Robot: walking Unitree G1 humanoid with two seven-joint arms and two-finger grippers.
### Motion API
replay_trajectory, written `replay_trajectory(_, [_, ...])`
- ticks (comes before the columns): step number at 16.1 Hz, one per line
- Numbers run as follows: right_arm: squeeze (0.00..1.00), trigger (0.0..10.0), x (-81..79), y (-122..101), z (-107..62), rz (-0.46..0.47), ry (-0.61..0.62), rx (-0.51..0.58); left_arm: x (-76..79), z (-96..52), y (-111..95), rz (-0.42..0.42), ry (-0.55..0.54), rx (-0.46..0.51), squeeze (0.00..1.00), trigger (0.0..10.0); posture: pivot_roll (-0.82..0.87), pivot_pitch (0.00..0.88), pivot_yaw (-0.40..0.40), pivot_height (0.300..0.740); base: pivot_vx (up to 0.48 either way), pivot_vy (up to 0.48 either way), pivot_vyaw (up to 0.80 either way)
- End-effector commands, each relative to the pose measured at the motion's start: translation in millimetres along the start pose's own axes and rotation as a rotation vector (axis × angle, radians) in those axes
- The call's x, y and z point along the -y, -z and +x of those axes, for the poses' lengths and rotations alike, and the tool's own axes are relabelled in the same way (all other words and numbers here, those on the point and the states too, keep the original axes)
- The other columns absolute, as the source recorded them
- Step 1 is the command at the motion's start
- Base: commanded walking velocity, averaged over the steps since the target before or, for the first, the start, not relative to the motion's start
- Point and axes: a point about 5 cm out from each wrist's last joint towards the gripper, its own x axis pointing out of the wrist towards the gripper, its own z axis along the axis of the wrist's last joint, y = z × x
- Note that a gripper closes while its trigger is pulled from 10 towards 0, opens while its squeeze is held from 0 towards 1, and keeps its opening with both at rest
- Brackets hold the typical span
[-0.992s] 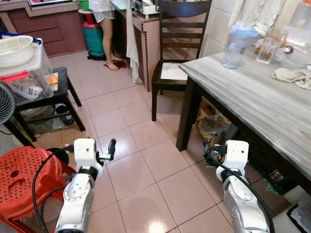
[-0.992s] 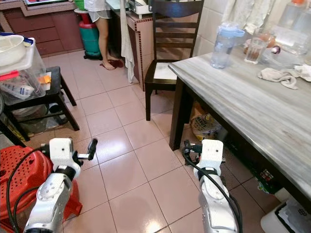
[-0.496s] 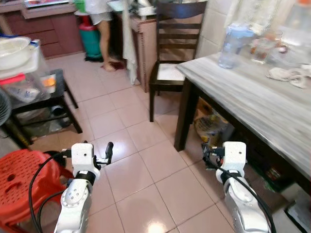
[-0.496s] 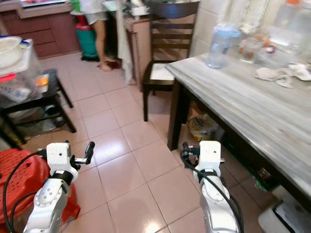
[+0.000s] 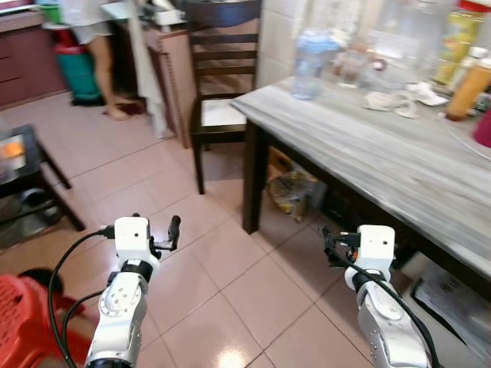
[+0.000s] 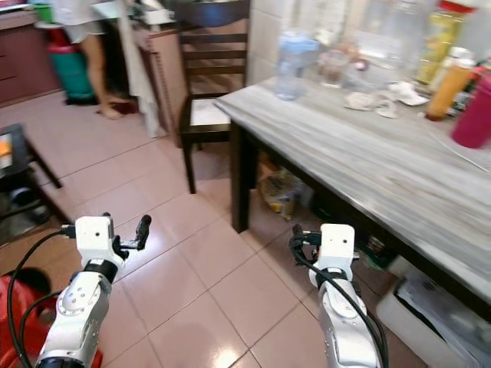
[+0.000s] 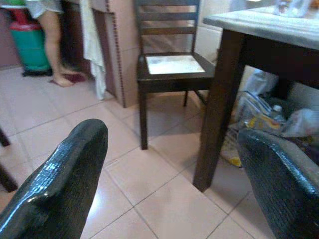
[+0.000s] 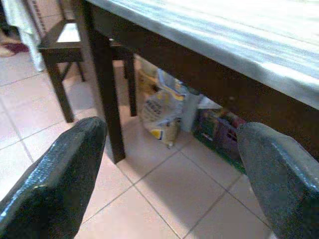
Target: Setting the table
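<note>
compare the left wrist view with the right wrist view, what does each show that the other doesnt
The left wrist view alone takes in a person's bare legs, a green container behind them and a white cloth hanging by a counter.

The right wrist view alone takes in a dark crate under the grey table top.

Both share the dark wooden chair, a dark table leg, the pinkish floor tiles, and open jaws with nothing between them.
</note>
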Motion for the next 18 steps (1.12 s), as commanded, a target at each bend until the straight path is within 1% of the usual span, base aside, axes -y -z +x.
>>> replay_trajectory(1, [0.00, 10.0, -0.1, -2.7, 1.6, 0.007, 0.002, 0.003, -3.8, 0.0, 2.3, 0.001, -0.013, -0.019, 0.00, 10.0, -0.23, 0.014, 0.008, 0.740, 0.000, 0.000, -0.75])
replay_trajectory(2, [0.00, 10.0, -0.9, -3.1, 2.1, 0.004, 0.002, 0.003, -3.9, 1.9, 2.3, -0.016, 0.002, -0.021, 0.00, 10.0, -0.23, 0.016, 0.007, 0.740, 0.000, 0.000, -0.74])
replay_trajectory(4, [0.00, 10.0, -2.6, -4.3, 2.2, -0.003, -0.003, 0.008, -1.7, 5.5, -0.8, -0.006, 0.040, -0.010, 0.00, 10.0, -0.23, 0.018, 0.007, 0.740, 0.000, 0.000, -0.74])
replay_trajectory(7, [0.00, 10.0, -3.1, -4.8, 1.7, -0.008, -0.005, 0.011, 5.0, 7.4, -3.8, -0.045, 0.102, 0.001, 0.00, 10.0, -0.24, 0.023, 0.009, 0.740, 0.000, 0.000, -0.73])
replay_trajectory(9, [0.00, 10.0, -3.2, -7.3, 0.6, -0.035, -0.010, 0.027, 8.1, 6.3, -2.9, -0.050, 0.129, 0.001, 0.00, 10.0, -0.24, 0.027, 0.013, 0.740, 0.261, 0.000, -0.71])
replay_trajectory(11, [0.00, 10.0, -5.2, -12.6, -1.6, -0.076, -0.021, 0.066, 8.5, 5.5, -2.8, -0.055, 0.131, 0.003, 0.00, 10.0, -0.25, 0.027, 0.013, 0.740, 0.277, 0.000, -0.71])
replay_trajectory(12, [0.00, 10.0, -9.7, -19.1, -5.2, -0.083, -0.042, 0.103, 9.1, 4.4, -3.9, -0.065, 0.143, 0.011, 0.00, 10.0, -0.25, 0.030, 0.014, 0.740, 0.281, 0.000, -0.71])
replay_trajectory(14, [0.00, 10.0, -12.2, -22.2, -8.6, -0.088, -0.053, 0.121, 9.5, 2.9, -5.5, -0.065, 0.149, 0.017, 0.00, 10.0, -0.25, 0.032, 0.015, 0.740, 0.302, 0.000, -0.71])
replay_trajectory(18, [0.00, 10.0, -15.8, -21.6, -12.8, -0.087, -0.065, 0.118, 11.3, -3.5, -2.0, -0.072, 0.171, 0.007, 0.00, 10.0, -0.24, 0.034, 0.018, 0.740, 0.314, 0.000, -0.71])
